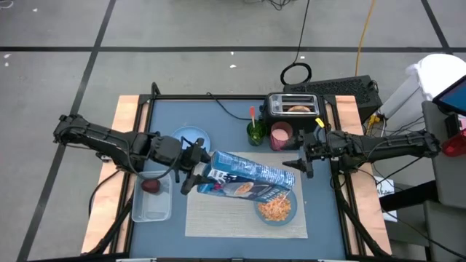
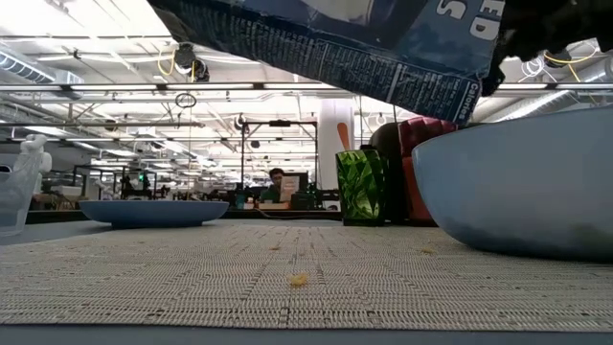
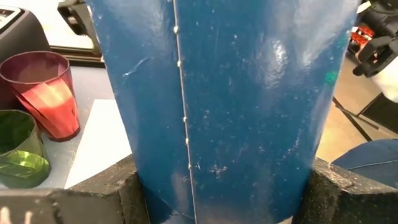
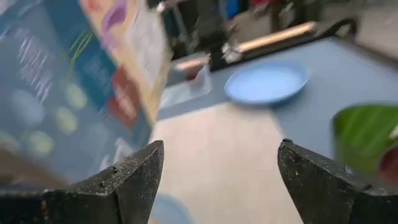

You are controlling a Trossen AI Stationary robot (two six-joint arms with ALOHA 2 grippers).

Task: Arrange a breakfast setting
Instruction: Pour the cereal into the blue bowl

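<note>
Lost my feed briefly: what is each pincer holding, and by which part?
Left pincer grips the blue cereal box near its bottom end. Right pincer is open, holding nothing.

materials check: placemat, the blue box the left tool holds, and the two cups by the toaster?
Placemat: woven fibre or vinyl, matte; coarse ribbed weave shows in the low view. Blue box, clamped in the left tool: likely printed cardboard, slightly glossy; a straight seam and scuffs show up close. Red cup and green cup: translucent tinted plastic, probably; light passes through the walls.
</note>
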